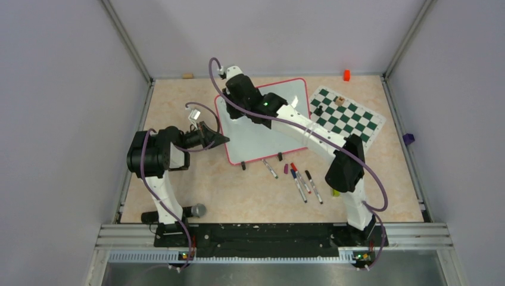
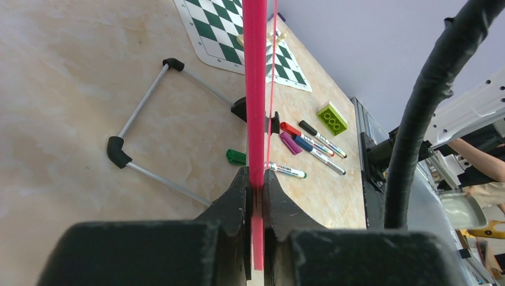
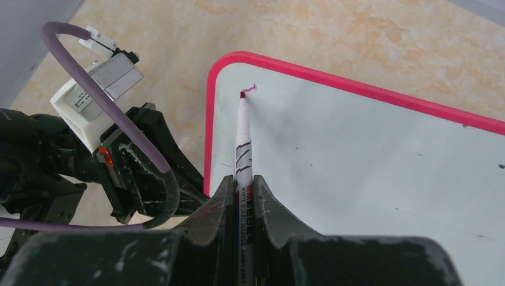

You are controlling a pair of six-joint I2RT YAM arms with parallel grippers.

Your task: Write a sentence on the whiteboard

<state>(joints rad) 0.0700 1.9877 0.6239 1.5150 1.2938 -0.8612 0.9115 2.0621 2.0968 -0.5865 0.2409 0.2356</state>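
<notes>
While the left claw [image 2: 256, 182] pinches the whiteboard [image 3: 357, 173] rim and the right claw [image 3: 244, 187] pinches the marker [image 3: 243, 134]; hard pressing could skid the board, smearing the barely begun sentence [image 3: 250, 88].

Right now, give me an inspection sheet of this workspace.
Surface: beige marbled table.
Job's things: whiteboard mid-table; sentence barely begun, one short magenta stroke by a corner.
Clutter: loose markers, chess mat, green brick, red block.
Grippers: left gripper shut on the whiteboard's rim; right gripper shut on a marker, tip at the stroke.
Cables: purple cables loop along both arms.
Surroundings: grey enclosure walls.
</notes>
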